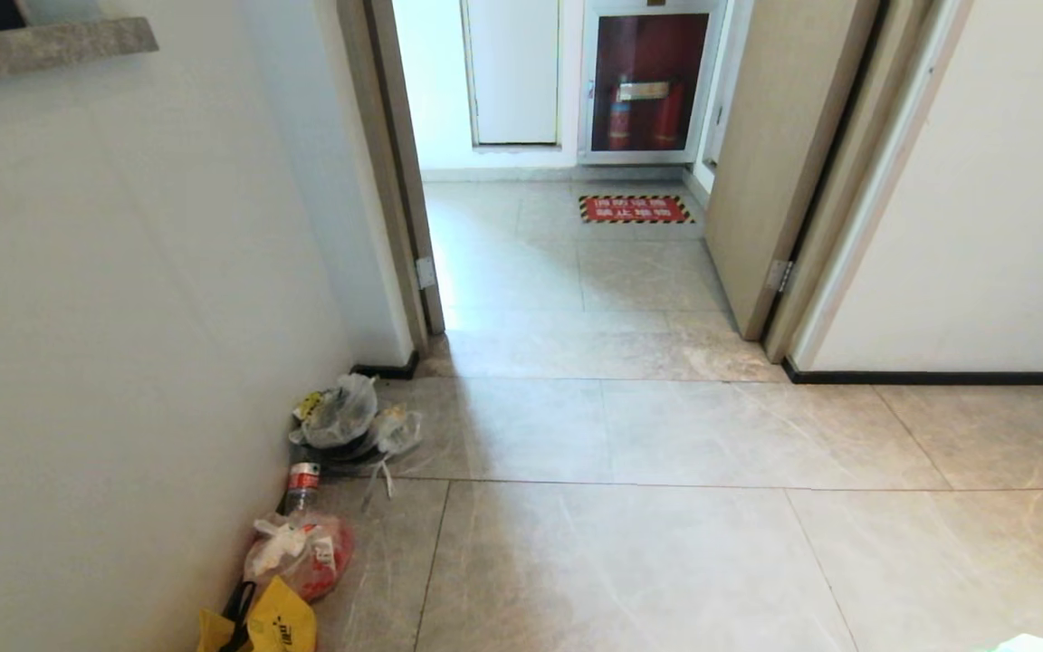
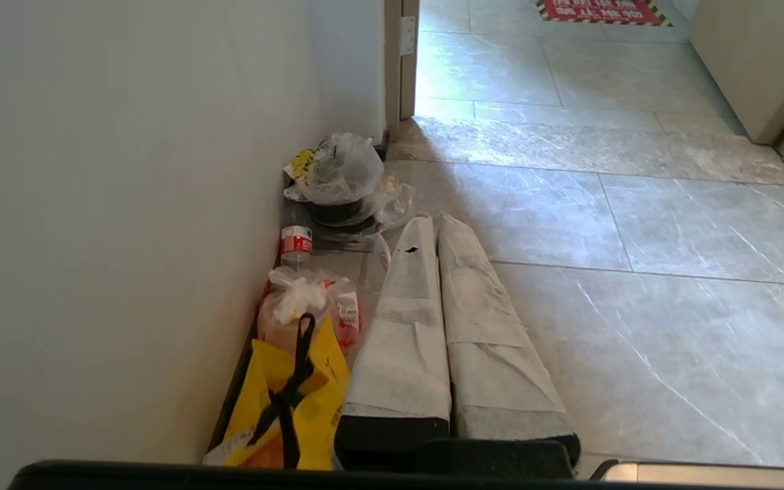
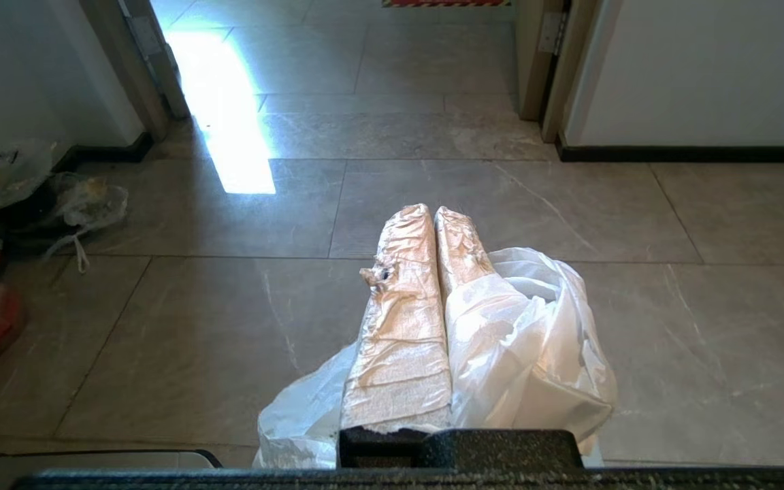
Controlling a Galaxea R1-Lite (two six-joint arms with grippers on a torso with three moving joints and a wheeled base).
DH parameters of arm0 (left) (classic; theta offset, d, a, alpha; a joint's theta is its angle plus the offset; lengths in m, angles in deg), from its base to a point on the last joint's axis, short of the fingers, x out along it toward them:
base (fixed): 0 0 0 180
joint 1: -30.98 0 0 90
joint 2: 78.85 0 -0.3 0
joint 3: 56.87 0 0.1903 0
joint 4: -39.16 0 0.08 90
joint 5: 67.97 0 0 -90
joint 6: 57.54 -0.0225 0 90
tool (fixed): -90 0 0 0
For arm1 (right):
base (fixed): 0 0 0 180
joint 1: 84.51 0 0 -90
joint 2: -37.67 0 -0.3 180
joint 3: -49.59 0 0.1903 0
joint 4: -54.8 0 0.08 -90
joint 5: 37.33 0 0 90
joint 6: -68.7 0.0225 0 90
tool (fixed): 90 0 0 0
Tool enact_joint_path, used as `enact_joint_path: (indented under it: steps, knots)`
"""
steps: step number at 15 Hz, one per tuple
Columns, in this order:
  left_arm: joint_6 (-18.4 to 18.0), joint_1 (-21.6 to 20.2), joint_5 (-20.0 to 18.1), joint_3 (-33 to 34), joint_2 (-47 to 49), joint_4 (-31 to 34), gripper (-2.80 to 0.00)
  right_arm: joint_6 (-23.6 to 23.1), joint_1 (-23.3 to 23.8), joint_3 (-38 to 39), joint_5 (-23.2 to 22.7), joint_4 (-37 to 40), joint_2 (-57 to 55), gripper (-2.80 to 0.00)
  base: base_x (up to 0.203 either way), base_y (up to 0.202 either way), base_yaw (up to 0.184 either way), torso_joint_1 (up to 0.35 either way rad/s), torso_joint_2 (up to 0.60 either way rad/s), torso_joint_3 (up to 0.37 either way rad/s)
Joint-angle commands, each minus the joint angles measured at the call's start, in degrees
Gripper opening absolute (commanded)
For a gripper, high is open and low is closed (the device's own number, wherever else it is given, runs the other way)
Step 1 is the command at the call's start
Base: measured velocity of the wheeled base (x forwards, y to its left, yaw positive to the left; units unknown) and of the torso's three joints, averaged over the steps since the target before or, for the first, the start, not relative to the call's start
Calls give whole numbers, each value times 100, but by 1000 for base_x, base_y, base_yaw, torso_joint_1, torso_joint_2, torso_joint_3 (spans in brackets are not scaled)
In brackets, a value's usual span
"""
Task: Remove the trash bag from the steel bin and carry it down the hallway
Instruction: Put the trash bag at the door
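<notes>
The trash bag (image 3: 535,340), thin white crinkly plastic, hangs from my right gripper (image 3: 433,212). The taped fingers are shut together on its plastic, which drapes over one finger and bulges out on both sides above the floor. A corner of the trash bag (image 1: 1024,645) shows at the head view's lower right edge. My left gripper (image 2: 435,221) is shut with nothing in it, pointing along the floor beside the left wall. I stand in the hallway (image 1: 666,435) on grey-beige marbled tiles. The steel bin is out of view.
Rubbish lies along the left wall: a yellow bag with black handles (image 1: 268,620), a knotted clear bag (image 1: 304,552), a bottle (image 1: 302,484) and clear wrappings (image 1: 345,417). Ahead are a doorway (image 1: 567,272), an open door (image 1: 775,163), a red floor sign (image 1: 635,209) and an extinguisher cabinet (image 1: 648,81).
</notes>
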State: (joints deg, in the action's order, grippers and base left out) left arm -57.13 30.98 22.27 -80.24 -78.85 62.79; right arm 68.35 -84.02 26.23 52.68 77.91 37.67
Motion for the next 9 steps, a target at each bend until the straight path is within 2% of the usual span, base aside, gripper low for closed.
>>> enact_joint_path:
  steps: [1, 4, 9]
  knots:
    - [2, 0, 2, 0, 0, 0, -280, 0, -4, 0, -1, -1, 0, -280, 192, 0, 3, 2, 2, 2]
    - [2, 0, 2, 0, 0, 0, -280, 0, -4, 0, -1, -1, 0, -280, 177, 0, 0, 3, 3, 1]
    - [2, 0, 2, 0, 0, 0, -280, 0, -4, 0, -1, -1, 0, -280, 13, 0, 0, 0, 0, 0]
